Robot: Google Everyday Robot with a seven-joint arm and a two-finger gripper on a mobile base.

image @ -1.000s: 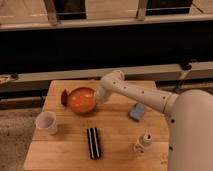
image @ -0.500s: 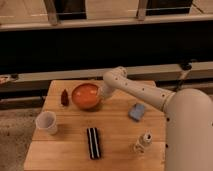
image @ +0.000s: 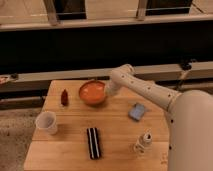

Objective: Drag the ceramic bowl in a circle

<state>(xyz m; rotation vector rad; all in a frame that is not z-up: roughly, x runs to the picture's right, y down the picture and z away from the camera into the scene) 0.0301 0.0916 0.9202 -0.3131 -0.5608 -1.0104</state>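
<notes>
The ceramic bowl (image: 92,93) is round, shallow and glossy orange. It sits on the wooden table (image: 115,150) near the far edge, left of centre. My white arm reaches in from the right, and my gripper (image: 106,90) is at the bowl's right rim, touching or holding it. The gripper end is hidden behind the arm's wrist and the bowl's edge.
A small dark red object (image: 64,97) stands left of the bowl. A white cup (image: 46,122) is at the left front. A black ribbed bar (image: 93,142) lies front centre. A blue packet (image: 136,111) and a small white bottle (image: 143,142) are on the right.
The bowl has moved to the right and slightly toward the far edge, away from the red object. My arm has drawn back to the right with it.
</notes>
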